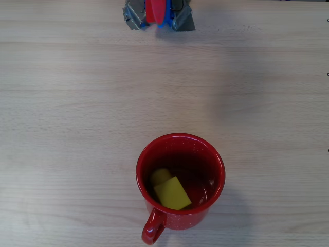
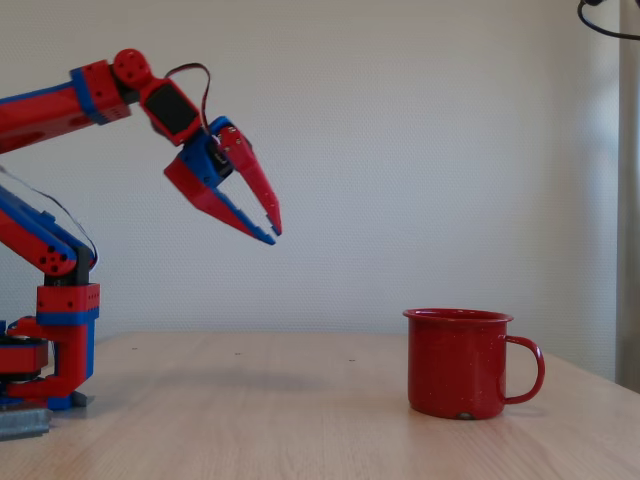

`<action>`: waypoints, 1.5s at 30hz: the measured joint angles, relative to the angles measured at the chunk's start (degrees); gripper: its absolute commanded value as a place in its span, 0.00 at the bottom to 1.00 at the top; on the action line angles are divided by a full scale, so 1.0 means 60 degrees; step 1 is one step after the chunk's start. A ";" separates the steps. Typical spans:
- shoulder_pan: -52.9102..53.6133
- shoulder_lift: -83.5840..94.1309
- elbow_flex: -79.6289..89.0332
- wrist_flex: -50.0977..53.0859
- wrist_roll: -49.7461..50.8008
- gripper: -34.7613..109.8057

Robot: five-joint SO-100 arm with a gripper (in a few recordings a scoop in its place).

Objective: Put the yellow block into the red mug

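The small bright yellow plastic block [image 1: 171, 192] is lying tilted inside the glossy red enamel mug [image 1: 180, 142] on the pale wooden table [image 1: 77, 128]. The red-and-blue 2-finger gripper [image 2: 274, 234] is hanging high, well apart from it, fingertips nearly meeting, gripping nothing

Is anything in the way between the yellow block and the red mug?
No. The yellow block already lies inside the red mug, seen from overhead. The gripper hangs high above the table, off to the mug's left in the fixed view, its fingertips close together with nothing in them.
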 measured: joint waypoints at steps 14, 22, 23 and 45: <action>0.0396 0.4805 0.5830 -0.0659 -0.0352 0.24; 0.0337 0.5859 0.7881 -0.0659 -0.0996 0.24; 0.0249 0.5903 0.7881 -0.0659 -0.1011 0.24; 0.0234 0.6768 0.8086 -0.0249 -0.0864 0.24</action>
